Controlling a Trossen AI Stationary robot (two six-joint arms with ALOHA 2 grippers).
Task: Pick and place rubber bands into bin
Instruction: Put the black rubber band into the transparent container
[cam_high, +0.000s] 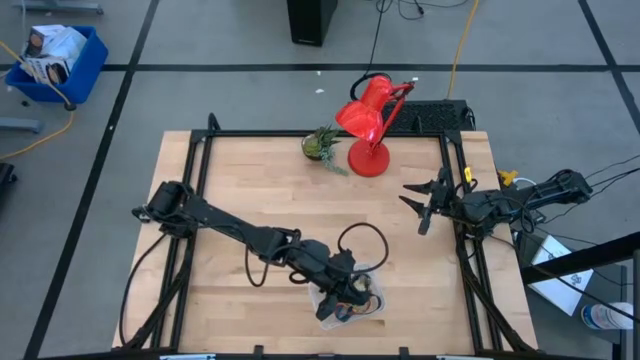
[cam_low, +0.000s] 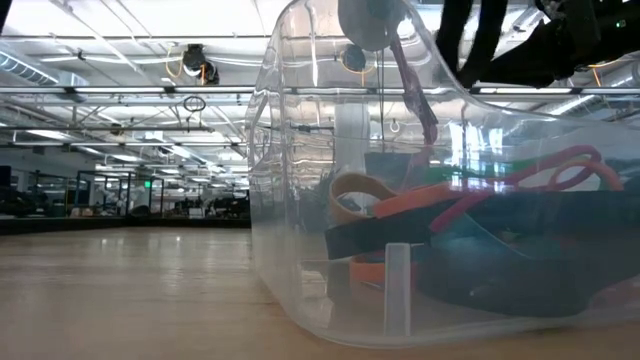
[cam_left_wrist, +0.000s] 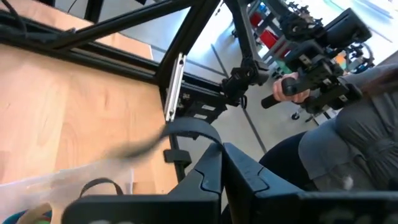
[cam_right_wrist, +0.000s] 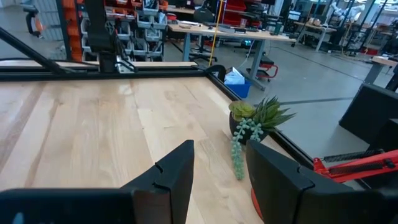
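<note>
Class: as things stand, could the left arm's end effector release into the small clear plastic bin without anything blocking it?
Probably yes. The left end effector, shut, hangs right over the small clear plastic bin, which is open-topped and holds coloured rubber bands; nothing lies between them.

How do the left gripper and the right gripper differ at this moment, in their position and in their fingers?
1. The left gripper is over the clear bin near the table's front edge; the right gripper waits at the table's right side, away from the bin.
2. The left gripper's fingers are shut, with a black rubber band at their tips; the right gripper's fingers are open and hold nothing.

Both are dark two-finger grippers.
</note>
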